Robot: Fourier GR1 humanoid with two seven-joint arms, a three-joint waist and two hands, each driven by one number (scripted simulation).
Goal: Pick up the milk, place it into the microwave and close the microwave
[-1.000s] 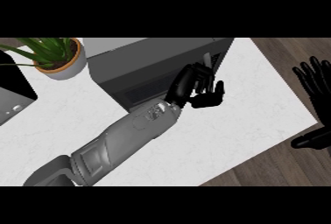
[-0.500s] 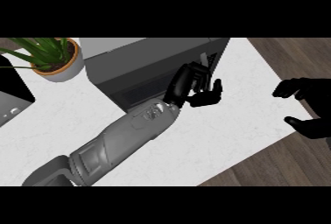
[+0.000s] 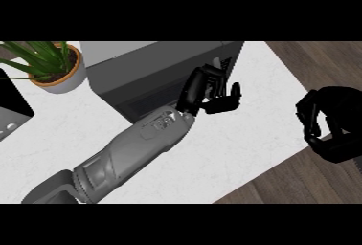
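Since the earlier frames the right hand [image 3: 331,125] has swung in from the right, w/ its fingers now curled over where before they were spread; it sits at the table's [image 3: 240,143] right corner, fingers over the white tabletop, clenched and w/ nothing visibly in it. The left hand [image 3: 212,93] has barely shifted: it's at the front right corner of the microwave [image 3: 152,72], fingers up against the dark front face, thumb side out toward the table's right. Fingers look partly bent but not wrapped round anything I can make out, so can't tell for sure if it's grasping. The grey left forearm [image 3: 134,153] runs diagonally from the table's near left corner up to that hand. The microwave stands at the table's far edge, approx. mid-way along, its dark front facing the near side; whether the door is fully closed can't be judged from this angle. Milk isn't visible anywhere on the table, so its place can't be told. A potted plant [image 3: 50,64] stands just left of the microwave near the far left corner, and a black appliance [image 3: 10,110] shows at the left edge.
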